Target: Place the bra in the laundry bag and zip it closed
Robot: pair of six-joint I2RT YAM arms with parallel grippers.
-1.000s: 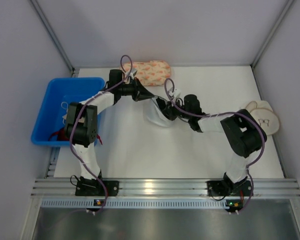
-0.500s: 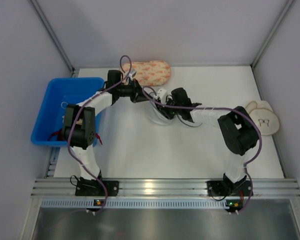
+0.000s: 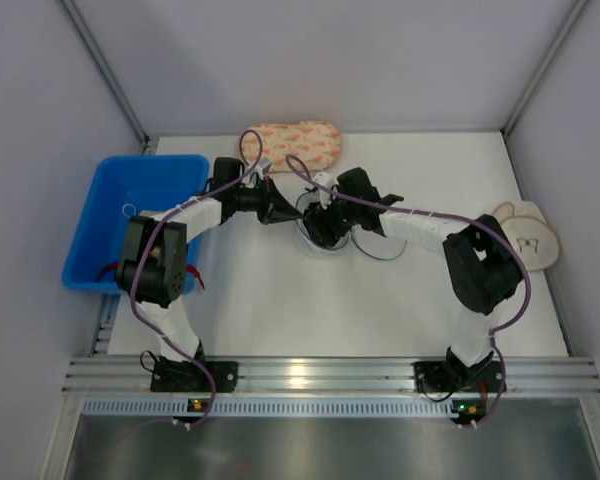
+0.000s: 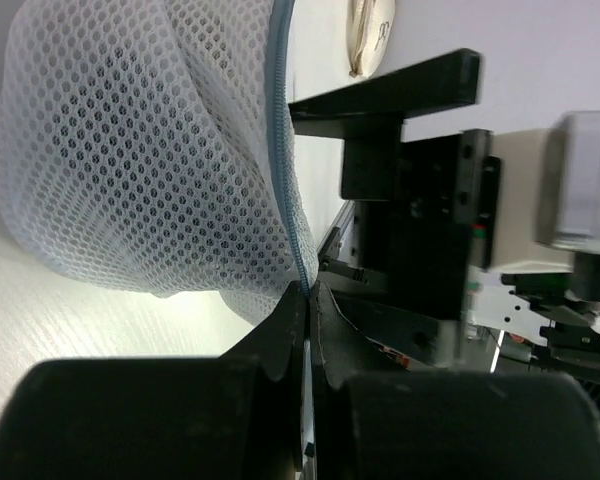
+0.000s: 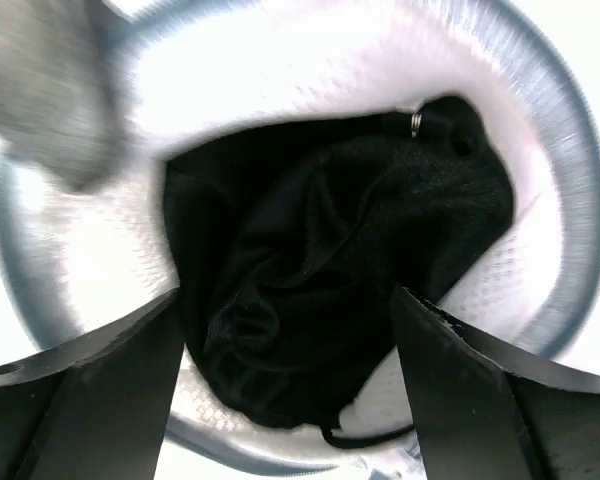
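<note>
The laundry bag (image 3: 332, 240), white mesh with a hoop rim, stands open at mid-table between both arms. In the left wrist view its mesh wall (image 4: 130, 150) rises just ahead, and my left gripper (image 4: 307, 292) is shut on the bag's zipper edge. The right wrist view looks straight down into the bag (image 5: 545, 190), where the black bra (image 5: 330, 270) lies bunched on the bottom. My right gripper (image 5: 290, 335) hangs open over it, fingers (image 5: 80, 400) spread to either side of the bra and not touching it. From above, the right gripper (image 3: 320, 222) covers the bag's mouth.
A blue plastic bin (image 3: 105, 215) stands at the left edge. The peach patterned pouch (image 3: 295, 142) lies at the back, just behind the arms. A beige round-cupped bra (image 3: 528, 235) rests at the right edge, also showing in the left wrist view (image 4: 370, 35).
My right arm stayed over the bag's mouth and its gripper opened, leaving the bra lying in the bag. The left gripper kept its hold on the bag's edge.
</note>
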